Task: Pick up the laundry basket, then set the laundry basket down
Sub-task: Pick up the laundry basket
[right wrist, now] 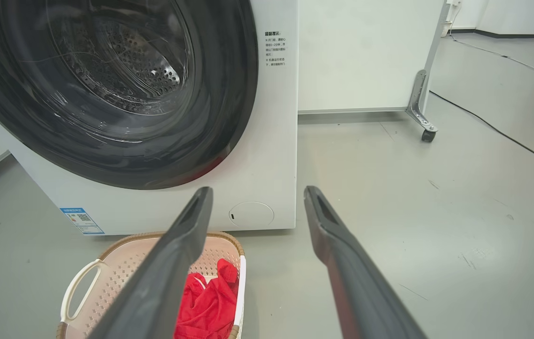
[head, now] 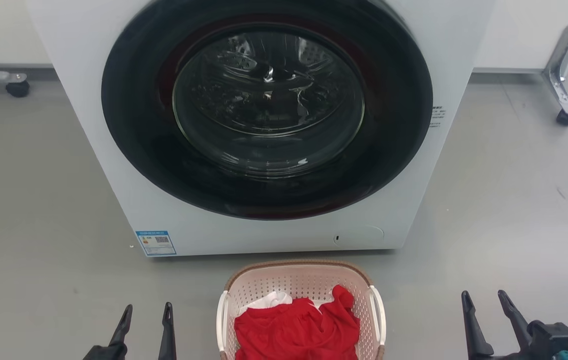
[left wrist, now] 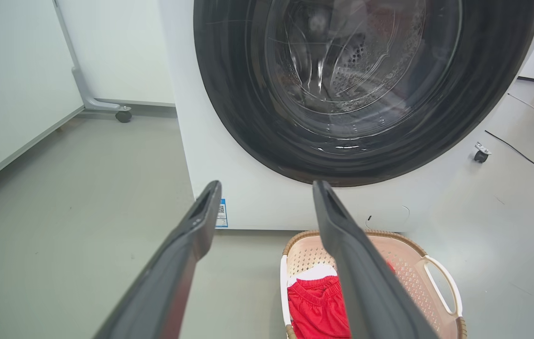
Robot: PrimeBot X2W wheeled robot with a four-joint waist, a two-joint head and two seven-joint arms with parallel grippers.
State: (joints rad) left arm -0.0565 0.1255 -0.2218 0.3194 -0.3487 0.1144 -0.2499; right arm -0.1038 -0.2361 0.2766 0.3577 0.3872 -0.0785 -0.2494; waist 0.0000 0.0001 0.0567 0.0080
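Note:
The laundry basket [head: 304,285], pale pink perforated plastic with a brown rim and white side handles, stands on the grey floor just in front of the washer. It holds a red garment [head: 298,327] over a bit of white cloth. My left gripper [head: 146,312] is open at the lower left, well clear of the basket's left handle. My right gripper [head: 484,300] is open at the lower right, also apart from the basket. The basket [left wrist: 412,268] lies low right in the left wrist view and the basket [right wrist: 121,268] low left in the right wrist view.
A white front-loading washer [head: 268,125] with a dark round door, shut, fills the space behind the basket. Wheeled frame legs [head: 561,95] stand at the back right and back left [head: 13,85]. A black cable [right wrist: 497,129] runs across the floor on the right.

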